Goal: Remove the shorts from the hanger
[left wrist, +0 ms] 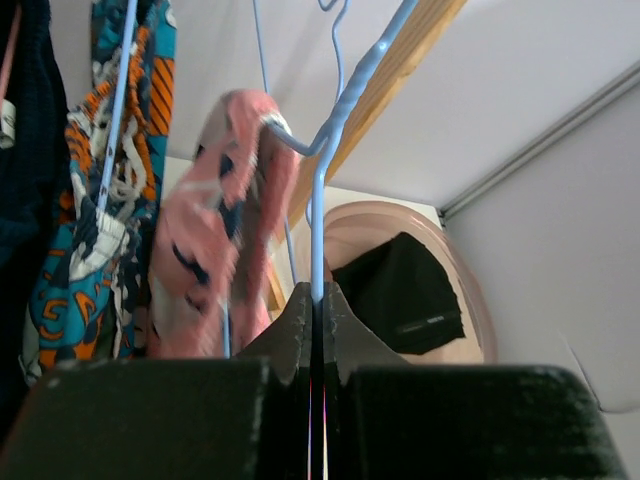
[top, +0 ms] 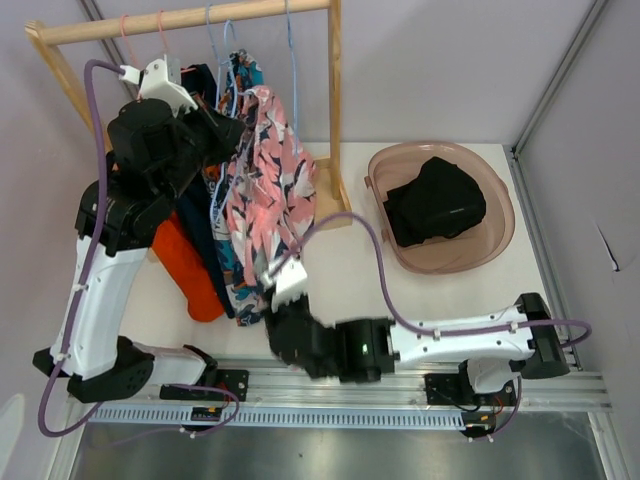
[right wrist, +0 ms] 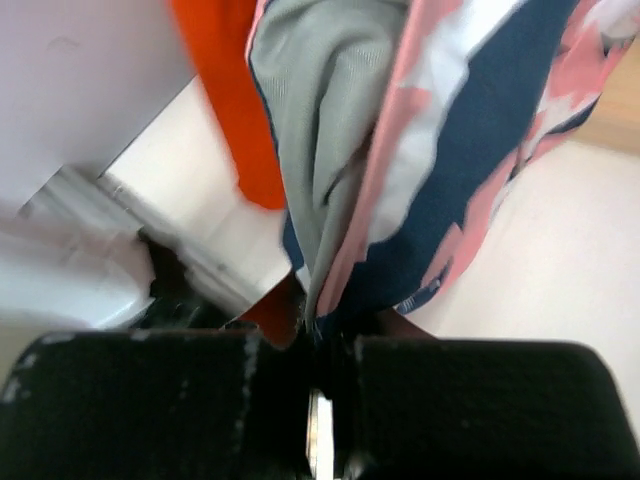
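The pink floral shorts hang from a blue wire hanger on the wooden rack. My left gripper is shut on that hanger's wire, high by the rail. My right gripper is shut on the lower hem of the pink floral shorts, near the table's front. The teal-orange-white shorts, the navy shorts and the orange shorts hang to the left. The black shorts lie in the basin.
A translucent brown basin sits at the right of the table. The rack's upright post and its foot stand between the hanging clothes and the basin. Pink and blue hangers hang on the rail.
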`<state>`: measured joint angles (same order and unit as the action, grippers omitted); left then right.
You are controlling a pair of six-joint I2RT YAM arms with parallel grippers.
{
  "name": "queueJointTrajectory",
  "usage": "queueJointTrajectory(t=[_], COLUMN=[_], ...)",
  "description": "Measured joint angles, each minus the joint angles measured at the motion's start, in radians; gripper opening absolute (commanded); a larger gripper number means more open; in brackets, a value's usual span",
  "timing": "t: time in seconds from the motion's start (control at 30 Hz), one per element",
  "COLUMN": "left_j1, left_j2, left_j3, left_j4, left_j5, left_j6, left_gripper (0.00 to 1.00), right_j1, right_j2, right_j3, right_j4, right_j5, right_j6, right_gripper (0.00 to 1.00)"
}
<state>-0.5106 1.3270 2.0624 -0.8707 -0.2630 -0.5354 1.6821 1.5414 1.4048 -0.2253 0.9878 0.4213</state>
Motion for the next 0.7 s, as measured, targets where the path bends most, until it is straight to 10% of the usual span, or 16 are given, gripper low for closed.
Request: queueJointTrajectory(t=[0.37, 0.7], left_j1=[0.003, 0.003], left_j2=[-0.305, -0.494], left_j3=[-0.268, -0.314], left_j4=[-0.068, -0.128], left_j5=[0.155, 0.082], left_j6=[-0.034, -0.021], left_gripper=[0.0, 0.0], right_j1=[-0.541, -0.569], right_j2=[0.106, -0.01], right_j3=[0.441, 0.431], right_j4=[-0.005, -0.009], right_j5=[-0.249, -0.27], right_j6=[-0.226, -0.353], right_gripper=[0.0, 0.0])
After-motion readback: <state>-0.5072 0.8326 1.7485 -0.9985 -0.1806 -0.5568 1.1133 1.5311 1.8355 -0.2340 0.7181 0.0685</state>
